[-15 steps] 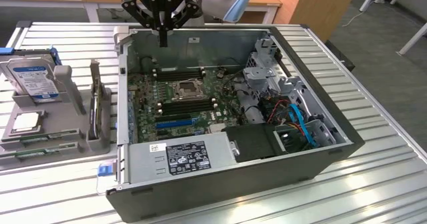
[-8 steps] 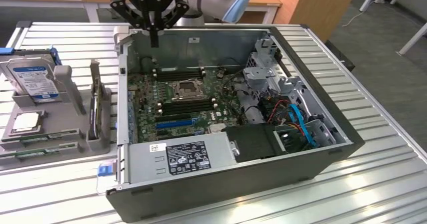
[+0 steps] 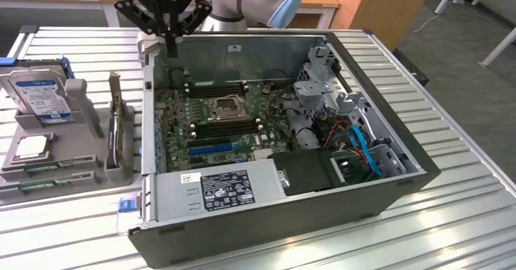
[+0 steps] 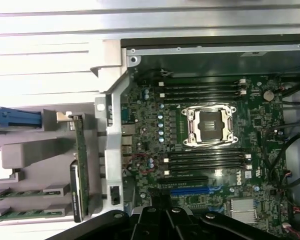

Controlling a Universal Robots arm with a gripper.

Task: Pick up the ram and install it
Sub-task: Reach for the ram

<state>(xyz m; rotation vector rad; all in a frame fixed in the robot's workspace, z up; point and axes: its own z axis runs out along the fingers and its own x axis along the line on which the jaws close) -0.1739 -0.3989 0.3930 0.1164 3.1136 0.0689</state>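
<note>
Hand (image 3: 171, 44) is squeezed together with nothing in it, hanging over the far corner of the open computer case (image 3: 282, 225). Green ram sticks (image 3: 50, 166) lie flat in the gray tray (image 3: 87, 138) on the tabletop (image 3: 460, 221), well apart from the hand.

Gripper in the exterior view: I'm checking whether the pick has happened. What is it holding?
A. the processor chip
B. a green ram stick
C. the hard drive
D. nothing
D: the gripper is shut with nothing in it, hanging over the far corner of the open computer case on the exterior view's left, while green ram sticks lie in the grey tray.
</note>
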